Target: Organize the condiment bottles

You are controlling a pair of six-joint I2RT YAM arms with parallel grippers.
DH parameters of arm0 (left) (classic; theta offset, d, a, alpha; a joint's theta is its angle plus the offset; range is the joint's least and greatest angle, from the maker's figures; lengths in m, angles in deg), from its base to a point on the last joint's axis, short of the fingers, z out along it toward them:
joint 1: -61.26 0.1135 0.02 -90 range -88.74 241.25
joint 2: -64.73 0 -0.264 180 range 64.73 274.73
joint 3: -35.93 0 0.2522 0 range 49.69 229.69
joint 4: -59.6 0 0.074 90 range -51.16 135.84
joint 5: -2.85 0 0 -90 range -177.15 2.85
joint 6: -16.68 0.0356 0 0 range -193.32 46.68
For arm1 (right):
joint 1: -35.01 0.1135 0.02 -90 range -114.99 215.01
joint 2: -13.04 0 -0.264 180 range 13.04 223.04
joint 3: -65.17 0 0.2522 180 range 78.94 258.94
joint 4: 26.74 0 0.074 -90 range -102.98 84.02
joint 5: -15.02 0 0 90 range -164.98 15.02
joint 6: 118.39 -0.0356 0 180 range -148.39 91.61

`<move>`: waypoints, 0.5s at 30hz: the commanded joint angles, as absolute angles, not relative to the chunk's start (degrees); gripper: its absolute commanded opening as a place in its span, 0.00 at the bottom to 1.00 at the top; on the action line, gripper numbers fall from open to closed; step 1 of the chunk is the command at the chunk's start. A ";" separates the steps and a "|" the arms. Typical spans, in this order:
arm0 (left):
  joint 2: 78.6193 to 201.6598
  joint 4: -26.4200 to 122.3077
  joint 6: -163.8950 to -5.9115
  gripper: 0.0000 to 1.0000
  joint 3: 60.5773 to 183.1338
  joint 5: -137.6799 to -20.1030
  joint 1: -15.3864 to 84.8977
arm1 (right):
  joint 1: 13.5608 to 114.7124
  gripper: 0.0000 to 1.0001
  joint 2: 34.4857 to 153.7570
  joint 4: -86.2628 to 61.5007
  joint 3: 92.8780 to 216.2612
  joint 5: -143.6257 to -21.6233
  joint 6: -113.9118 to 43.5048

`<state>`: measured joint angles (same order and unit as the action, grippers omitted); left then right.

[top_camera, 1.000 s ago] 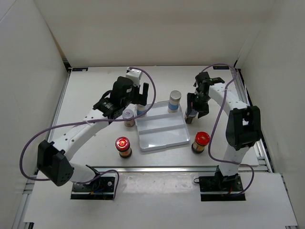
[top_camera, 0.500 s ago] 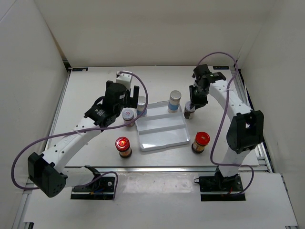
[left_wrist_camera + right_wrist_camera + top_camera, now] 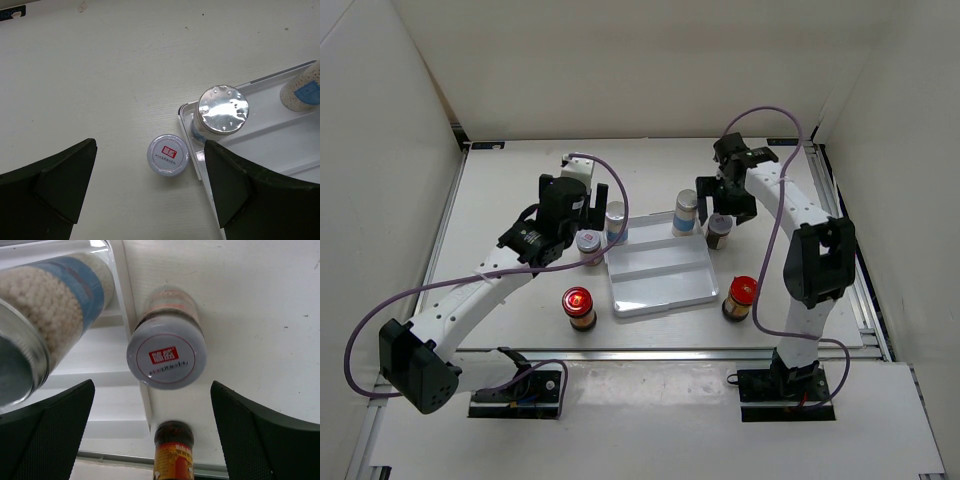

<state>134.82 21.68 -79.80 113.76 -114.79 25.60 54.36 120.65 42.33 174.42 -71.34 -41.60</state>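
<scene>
In the top view a white tray (image 3: 655, 292) lies in the middle. One tall white condiment bottle (image 3: 616, 222) stands in its back left corner, another (image 3: 687, 212) in its back right corner. A short white-lidded jar (image 3: 588, 245) stands just left of the tray, and another (image 3: 719, 230) just right of it. Two red-capped jars (image 3: 578, 305) (image 3: 741, 296) stand nearer the front. My left gripper (image 3: 150, 150) hangs open above the left short jar (image 3: 168, 155) and tall bottle (image 3: 222, 110). My right gripper (image 3: 152, 390) is open over the right short jar (image 3: 166, 360), not touching it.
White walls enclose the table on three sides. A metal rail (image 3: 650, 352) runs along the front edge. Purple cables loop from both arms. In the right wrist view a tall bottle (image 3: 45, 335) is close at the left and a red-capped jar's body (image 3: 172, 455) lies below.
My right gripper set the short jar down right of the tray and opened, then rose slightly. My left arm drew back to the left, away from the tall bottle in the tray's corner.
</scene>
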 commanded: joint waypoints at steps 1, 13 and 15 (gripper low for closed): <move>134.08 20.79 -80.27 0.99 113.41 -116.42 25.40 | 54.17 1.00 122.72 42.04 177.37 -69.72 -41.48; 132.50 19.74 -80.27 0.99 112.88 -118.00 25.40 | 53.12 1.00 124.84 39.76 176.23 -68.66 -43.15; 132.50 19.74 -80.27 0.99 112.88 -118.00 25.40 | 52.51 0.99 125.36 39.14 176.23 -68.66 -43.15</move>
